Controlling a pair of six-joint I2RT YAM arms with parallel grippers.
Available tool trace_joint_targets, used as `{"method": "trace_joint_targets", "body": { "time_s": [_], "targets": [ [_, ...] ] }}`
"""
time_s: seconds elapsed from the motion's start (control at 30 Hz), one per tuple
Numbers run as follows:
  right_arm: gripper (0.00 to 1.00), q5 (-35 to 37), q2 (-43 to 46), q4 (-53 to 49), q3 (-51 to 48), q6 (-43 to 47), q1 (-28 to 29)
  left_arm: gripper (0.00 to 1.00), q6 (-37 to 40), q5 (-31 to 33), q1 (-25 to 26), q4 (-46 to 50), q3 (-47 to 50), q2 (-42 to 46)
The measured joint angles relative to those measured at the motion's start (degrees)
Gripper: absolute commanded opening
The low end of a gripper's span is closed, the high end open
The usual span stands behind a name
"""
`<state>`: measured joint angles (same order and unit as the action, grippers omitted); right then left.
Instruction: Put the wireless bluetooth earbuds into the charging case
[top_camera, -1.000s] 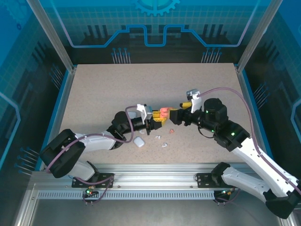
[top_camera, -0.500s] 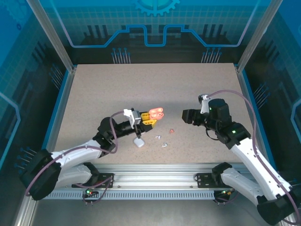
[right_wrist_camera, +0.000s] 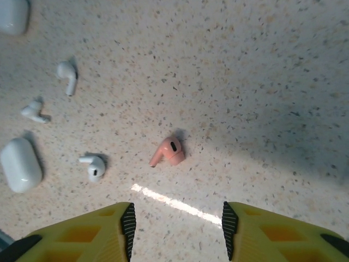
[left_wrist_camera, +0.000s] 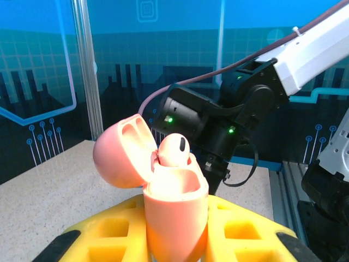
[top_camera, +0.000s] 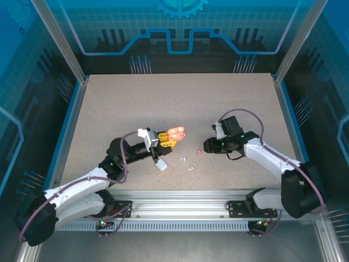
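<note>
My left gripper (top_camera: 163, 141) was shut tight on the pink case (left_wrist_camera: 174, 213) and held it up off the table (top_camera: 163, 98), left of centre. Its yellow fingers (left_wrist_camera: 109, 240) pinched the case body from both sides. The lid was flipped open to the left, and the seated bud (left_wrist_camera: 173, 150) stood in the case with its round head poking up above the rim.

My right gripper (right_wrist_camera: 179, 224) was over the table right of centre, pointed down and left. Its jaws stood partly apart with nothing between them — just bare table. The loose bud (right_wrist_camera: 168, 152), pink, lay flat on the table just beyond the fingertips, roughly in line with the gap and not touching either one. In the top view it was just left of that gripper and a bit nearer.

Further left of the loose bud lay three white buds (right_wrist_camera: 67, 75), scattered and apart from each other. One white case (right_wrist_camera: 20, 164) lay just beside the nearest of them — a second case (right_wrist_camera: 13, 15) sat at the corner of the right wrist view, cut off by the edge. All the white items were on the table, the buds right of my left gripper, the cases beneath it and just on its near side.
</note>
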<state>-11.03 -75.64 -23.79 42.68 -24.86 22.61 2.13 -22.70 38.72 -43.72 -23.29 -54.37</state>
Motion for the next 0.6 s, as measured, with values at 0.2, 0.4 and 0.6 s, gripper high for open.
{"method": "trace_joint_targets", "body": {
  "time_s": [0.2, 0.4, 0.6],
  "targets": [
    [0.46, -0.4, -7.7, 2.6, 0.7, 2.9, 1.0, 0.0, 0.0, 0.0, 0.0, 0.7, 0.0, 0.0],
    [0.45, -0.6, -13.3, 4.4, 3.6, 4.5, 2.6, 0.0, 0.0, 0.0, 0.0, 1.3, 0.0, 0.0],
    [0.43, -0.4, -16.8, 5.5, 5.7, 5.0, 4.1, 0.0, 0.0, 0.0, 0.0, 1.5, 0.0, 0.0]
  ]
}}
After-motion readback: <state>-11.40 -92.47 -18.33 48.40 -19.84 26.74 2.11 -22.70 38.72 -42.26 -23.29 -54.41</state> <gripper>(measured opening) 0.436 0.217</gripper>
